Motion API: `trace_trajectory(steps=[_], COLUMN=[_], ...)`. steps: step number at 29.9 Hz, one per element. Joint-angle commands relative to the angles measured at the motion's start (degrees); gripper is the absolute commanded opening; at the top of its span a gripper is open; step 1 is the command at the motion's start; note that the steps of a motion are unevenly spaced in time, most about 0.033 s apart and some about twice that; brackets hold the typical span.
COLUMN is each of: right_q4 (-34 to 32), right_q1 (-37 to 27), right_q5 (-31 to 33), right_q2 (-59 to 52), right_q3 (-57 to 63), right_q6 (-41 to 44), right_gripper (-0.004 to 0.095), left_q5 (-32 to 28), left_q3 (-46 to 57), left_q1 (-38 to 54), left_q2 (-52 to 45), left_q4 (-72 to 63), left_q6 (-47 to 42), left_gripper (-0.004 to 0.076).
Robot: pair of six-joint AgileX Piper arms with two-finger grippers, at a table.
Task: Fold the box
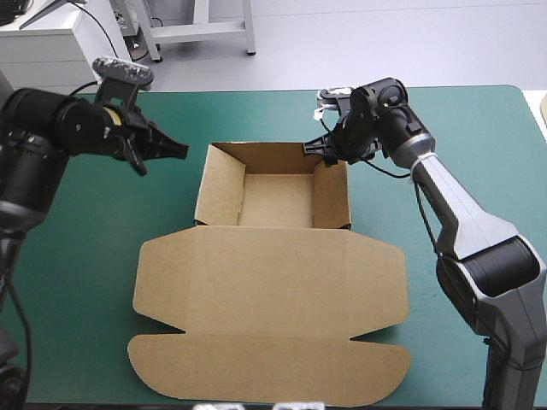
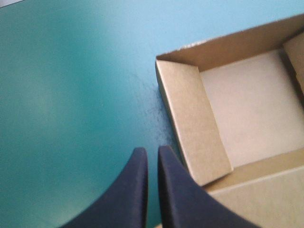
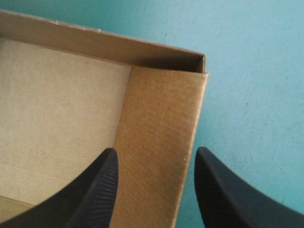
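Near the middle of the teal-green table cover [image 1: 85,222] lies the brown box [image 1: 273,282], half formed: its far part stands as an open tray with four raised walls around a bare floor [image 1: 278,201], and its lid [image 1: 273,256] lies flat on the cover toward the near edge, with the rounded tuck flap [image 1: 269,363] spread out beyond it. The left gripper [image 1: 167,149] hangs above the cover just beside the tray's left wall [image 1: 218,192], apart from the board. In the left wrist view its black fingers [image 2: 137,190] stand drawn together with only a thin slit between them and nothing held, the left gripper [image 2: 151,149] pointing at bare cover [image 2: 71,95] just outside the left wall [image 2: 192,123] of the box [image 2: 247,104]. The right gripper [image 1: 320,149] sits at the tray's far right corner, where the far wall [image 1: 265,155] meets the right wall [image 1: 331,195]. In the right wrist view the right gripper [image 3: 156,152] is part open, its fingers [image 3: 102,190] apart and astride the right wall [image 3: 161,123]: one is over the tray's inside, the other over the cover [image 3: 256,71] outside the box [image 3: 57,104]. Whether either finger touches the board cannot be told.
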Motion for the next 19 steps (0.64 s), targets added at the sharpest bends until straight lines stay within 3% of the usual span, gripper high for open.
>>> trace_trajectory(steps=[1, 9, 14, 19], right_q4=[0.09, 0.43, 5.02, 3.04], right_q1=[-0.17, -0.17, -0.17, -0.17], right_q5=[0.05, 0.05, 0.05, 0.05], right_q2=[-3.70, -3.70, -3.36, -3.39], right_q3=[1.57, 6.70, 9.61, 12.05], right_q6=[-0.48, -0.48, -0.48, -0.48], right_gripper=[0.0463, 0.0461, 0.0461, 0.0442], left_q5=[2.18, -6.32, -8.53, -14.25], left_q3=[7.04, 29.75, 40.38, 52.59], left_q1=[-0.24, -0.24, -0.24, -0.24], left_q2=[-8.49, -24.89, -31.85, -39.51], left_q4=[0.00, 0.21, 0.00, -0.64], left_q6=[1.31, 1.31, 1.31, 0.91], left_gripper=[-0.0006, -0.0008, -0.0008, -0.0008])
